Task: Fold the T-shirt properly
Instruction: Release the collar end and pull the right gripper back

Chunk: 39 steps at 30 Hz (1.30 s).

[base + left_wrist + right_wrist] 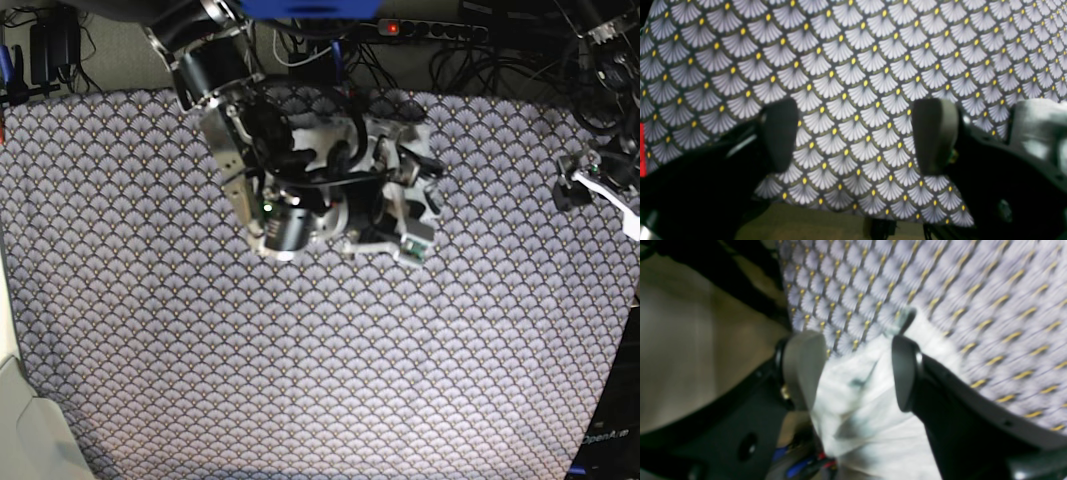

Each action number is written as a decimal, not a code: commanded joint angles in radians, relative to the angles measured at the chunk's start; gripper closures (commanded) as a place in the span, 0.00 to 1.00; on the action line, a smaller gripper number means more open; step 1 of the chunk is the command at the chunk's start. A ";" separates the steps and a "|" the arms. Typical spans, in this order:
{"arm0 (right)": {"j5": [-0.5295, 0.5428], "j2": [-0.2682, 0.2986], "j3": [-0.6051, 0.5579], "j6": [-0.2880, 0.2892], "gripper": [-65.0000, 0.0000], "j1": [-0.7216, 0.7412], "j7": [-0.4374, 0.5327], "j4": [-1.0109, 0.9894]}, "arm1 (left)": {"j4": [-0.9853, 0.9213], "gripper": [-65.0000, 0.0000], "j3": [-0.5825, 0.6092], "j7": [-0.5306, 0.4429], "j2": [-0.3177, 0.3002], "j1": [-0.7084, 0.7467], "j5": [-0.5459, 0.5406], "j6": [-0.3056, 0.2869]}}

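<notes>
The purple-grey cloth with its fan-scale print and yellow dots (330,360) fills nearly all of my base view, spread flat across the table, and I see nothing lying on the open part of it.

The right arm with its black and silver joints (270,150) reaches in from 12 o'clock and stops over the T-shirt, at about 1 o'clock from the middle. At 3 o'clock the left arm sits at the cloth's edge.

Through the right wrist camera I find the light grey cotton T-shirt (867,406), bunched and creased at the cloth's edge. The right gripper (858,370) has its dark padded fingers spread wide, one on each side of the bunched fabric, not closed on it.

The left gripper (855,136) is likewise spread apart over bare patterned cloth, holding nothing.
</notes>
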 commanded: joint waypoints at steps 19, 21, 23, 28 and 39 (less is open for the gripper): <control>0.019 0.215 0.133 0.003 0.46 -0.035 0.015 0.062 | 0.006 0.20 -0.006 -0.020 -0.018 -0.010 -0.013 -0.003; 0.019 0.234 0.134 0.003 0.49 -0.060 0.017 0.106 | 0.014 0.20 -0.006 -0.017 -0.012 -0.012 -0.014 -0.003; 0.019 0.244 0.134 0.003 0.55 -0.083 0.015 0.151 | 0.018 0.20 -0.006 -0.017 0.011 -0.013 -0.014 -0.003; 0.019 0.260 0.136 0.003 0.77 -0.134 0.018 0.192 | 0.051 0.20 0.012 -0.017 0.048 -0.027 -0.014 -0.005; 0.014 0.306 0.171 0.003 1.00 -0.204 0.075 0.186 | 0.071 0.34 0.014 -0.017 0.061 -0.017 -0.016 -0.005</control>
